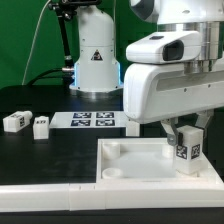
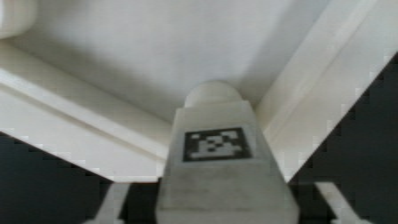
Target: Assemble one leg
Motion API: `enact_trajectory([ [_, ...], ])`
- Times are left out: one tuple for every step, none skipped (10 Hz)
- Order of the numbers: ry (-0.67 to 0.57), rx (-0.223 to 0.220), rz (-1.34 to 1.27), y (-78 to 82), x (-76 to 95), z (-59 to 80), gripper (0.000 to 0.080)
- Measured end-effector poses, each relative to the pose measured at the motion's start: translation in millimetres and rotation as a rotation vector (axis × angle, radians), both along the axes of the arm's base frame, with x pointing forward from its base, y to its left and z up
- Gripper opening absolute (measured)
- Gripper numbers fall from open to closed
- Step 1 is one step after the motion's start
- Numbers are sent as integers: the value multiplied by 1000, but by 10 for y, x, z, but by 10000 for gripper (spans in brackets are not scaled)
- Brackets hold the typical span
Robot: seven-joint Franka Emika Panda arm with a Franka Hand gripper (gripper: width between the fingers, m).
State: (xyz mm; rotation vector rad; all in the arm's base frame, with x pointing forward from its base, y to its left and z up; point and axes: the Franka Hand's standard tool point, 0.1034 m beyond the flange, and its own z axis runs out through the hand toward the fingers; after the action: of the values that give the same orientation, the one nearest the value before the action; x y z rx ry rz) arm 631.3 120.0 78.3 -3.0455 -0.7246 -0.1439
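Observation:
A white leg (image 1: 186, 152) with a black-and-white tag stands upright over the inside of the large white tabletop (image 1: 130, 172), toward the exterior view's right. My gripper (image 1: 186, 132) straddles its upper part. In the wrist view the leg (image 2: 217, 140) fills the middle, and the gripper (image 2: 222, 190) is closed around it. The tabletop's raised rim (image 2: 71, 105) runs behind the leg. I cannot tell whether the leg's lower end sits in a socket.
Two more white legs (image 1: 15, 121) (image 1: 41, 126) lie on the black table at the exterior view's left. The marker board (image 1: 92, 121) lies at the back middle. A round corner socket (image 1: 114, 150) shows at the tabletop's far left. A white robot base (image 1: 95, 55) stands behind.

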Motion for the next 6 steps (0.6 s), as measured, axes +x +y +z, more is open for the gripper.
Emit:
enact_trajectory([
  [0, 0, -1, -2, -1, -1, 290],
  [0, 1, -8, -4, 0, -1, 290],
  [10, 36, -170, -12, -2, -7, 290],
  [10, 58, -284, -15, 6, -9, 290],
  [9, 73, -420, -16, 5, -11, 290],
  [13, 91, -555, -21, 6, -14, 290],
])
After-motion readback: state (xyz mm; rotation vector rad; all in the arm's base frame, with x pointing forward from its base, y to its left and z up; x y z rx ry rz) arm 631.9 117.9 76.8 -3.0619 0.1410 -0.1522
